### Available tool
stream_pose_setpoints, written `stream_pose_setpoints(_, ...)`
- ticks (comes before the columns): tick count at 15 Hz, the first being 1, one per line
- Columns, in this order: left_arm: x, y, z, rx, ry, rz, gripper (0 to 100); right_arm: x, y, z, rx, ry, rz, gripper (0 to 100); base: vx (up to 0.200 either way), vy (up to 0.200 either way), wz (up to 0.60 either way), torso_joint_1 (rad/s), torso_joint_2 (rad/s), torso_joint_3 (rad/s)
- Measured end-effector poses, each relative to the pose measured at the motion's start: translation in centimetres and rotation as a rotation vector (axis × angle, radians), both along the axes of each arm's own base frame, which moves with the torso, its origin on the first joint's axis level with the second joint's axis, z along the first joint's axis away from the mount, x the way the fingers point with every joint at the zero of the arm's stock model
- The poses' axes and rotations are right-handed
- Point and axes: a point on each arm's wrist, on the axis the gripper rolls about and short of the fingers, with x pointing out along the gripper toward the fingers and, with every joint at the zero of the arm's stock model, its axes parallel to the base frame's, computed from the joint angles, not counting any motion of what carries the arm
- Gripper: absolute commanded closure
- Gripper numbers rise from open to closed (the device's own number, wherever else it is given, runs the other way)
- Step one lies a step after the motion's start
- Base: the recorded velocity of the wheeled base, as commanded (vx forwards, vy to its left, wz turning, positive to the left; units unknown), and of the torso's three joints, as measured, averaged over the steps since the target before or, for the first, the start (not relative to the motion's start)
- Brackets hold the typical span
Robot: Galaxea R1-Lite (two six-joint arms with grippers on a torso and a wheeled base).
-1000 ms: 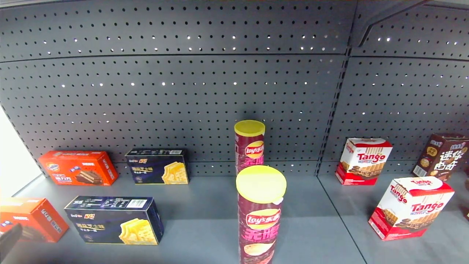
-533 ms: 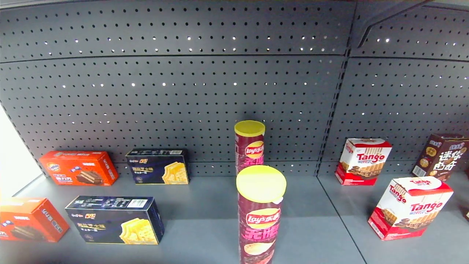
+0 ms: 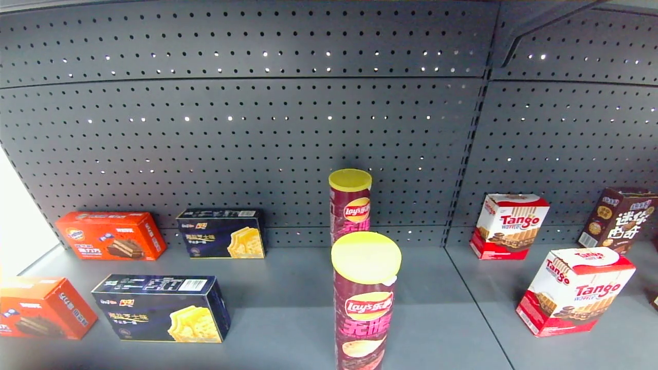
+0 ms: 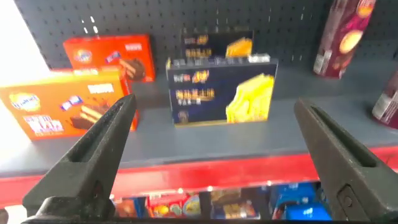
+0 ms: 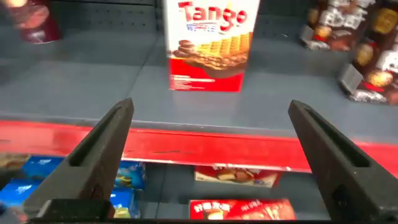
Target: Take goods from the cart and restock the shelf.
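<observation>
On the grey shelf board (image 3: 288, 288) two chip cans with yellow lids stand one behind the other, the nearer (image 3: 365, 303) in front of the farther (image 3: 350, 203). Orange boxes (image 3: 43, 307) and dark blue cracker boxes (image 3: 162, 308) lie to their left. Red-and-white wafer boxes (image 3: 576, 290) stand at the right. My left gripper (image 4: 214, 102) hangs open and holds nothing, just outside the red shelf edge (image 4: 186, 171), facing a dark blue box (image 4: 221, 93). My right gripper (image 5: 211, 104) is open too, in front of a wafer box (image 5: 210, 40).
A perforated back panel (image 3: 257, 128) closes the shelf behind the goods. A brown snack box (image 3: 619, 218) leans at the far right. Below the red edge (image 5: 186, 146) a lower shelf holds more packets (image 5: 236, 208). Bare board lies on both sides of the cans.
A dark fingertip that covered the near orange box at the head view's lower left one second ago has drawn back out of that view. The goods have not moved.
</observation>
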Motion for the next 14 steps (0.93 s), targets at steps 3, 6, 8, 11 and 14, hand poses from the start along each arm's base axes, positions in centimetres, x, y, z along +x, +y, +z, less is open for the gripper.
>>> stream_pose_setpoints(3, 0.8, -0.3, -1.8, 0.009, 0.037, -0.114, 0, -0.1, 0.0, -0.3, 0.007, -0.033, -0.038, 0, 0.000, 0.000, 0.00, 0.000, 0.00, 0.000)
stream_pose_setpoints(6, 1.8, -0.5, -3.7, 0.104, 0.007, -0.166, 0, 0.0, -0.1, -0.7, 0.046, -0.030, -0.067, 0, 0.000, 0.000, 0.00, 0.000, 0.00, 0.000)
stream_pose_setpoints(8, 2.0, -0.5, -4.4, 0.091, 0.027, -0.166, 0, 0.0, -0.1, -0.8, 0.044, -0.032, -0.073, 0, 0.000, 0.000, 0.00, 0.000, 0.00, 0.000)
stream_pose_setpoints(11, 2.1, -0.1, -4.7, 0.049, 0.062, 0.062, 0, 0.0, -0.1, -0.8, 0.042, -0.032, -0.082, 0, 0.000, 0.000, 0.00, 0.000, 0.00, 0.000)
stream_pose_setpoints(14, 2.2, -0.1, -5.1, 0.012, 0.075, 0.133, 0, 0.0, -0.1, -0.9, 0.038, -0.032, -0.082, 0, 0.000, 0.000, 0.00, 0.000, 0.00, 0.000)
